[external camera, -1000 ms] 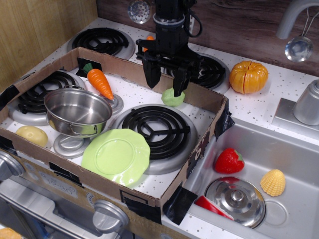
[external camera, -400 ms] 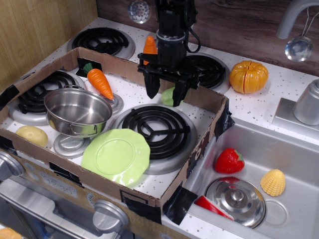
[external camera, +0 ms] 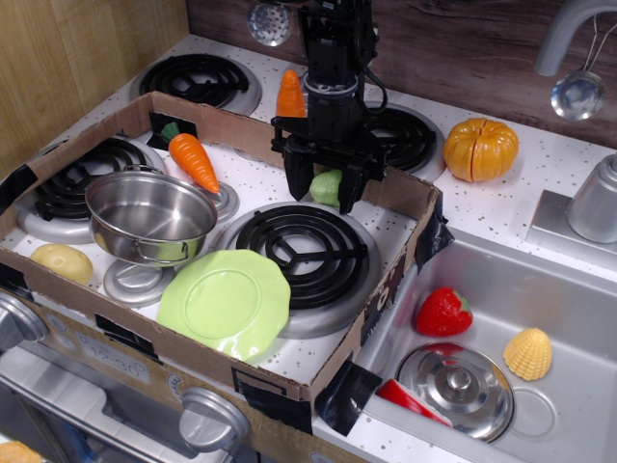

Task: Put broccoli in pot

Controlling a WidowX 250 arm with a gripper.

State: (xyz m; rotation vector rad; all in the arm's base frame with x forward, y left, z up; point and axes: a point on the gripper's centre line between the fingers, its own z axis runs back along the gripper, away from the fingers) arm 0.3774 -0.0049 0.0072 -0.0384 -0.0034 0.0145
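Note:
The pale green broccoli (external camera: 328,186) lies inside the cardboard box by its far wall, just behind the front-right burner. My black gripper (external camera: 326,195) hangs straight down over it with one finger on each side. The jaws look open around the broccoli, and I cannot see that they press on it. The shiny steel pot (external camera: 149,214) stands upright and empty beside the left burner inside the box, well to the left of the gripper.
The cardboard box wall (external camera: 386,188) runs right behind the gripper. A carrot (external camera: 193,159), a light green plate (external camera: 227,301) and a potato (external camera: 61,262) lie inside the box. A second carrot (external camera: 289,94), a pumpkin (external camera: 480,149) and the sink with lid (external camera: 455,386), strawberry (external camera: 442,312) and shell (external camera: 527,353) are outside.
My gripper has moved down and slightly right, so its fingers now straddle the broccoli. The broccoli has stayed about where it was. The jaw width looks unchanged.

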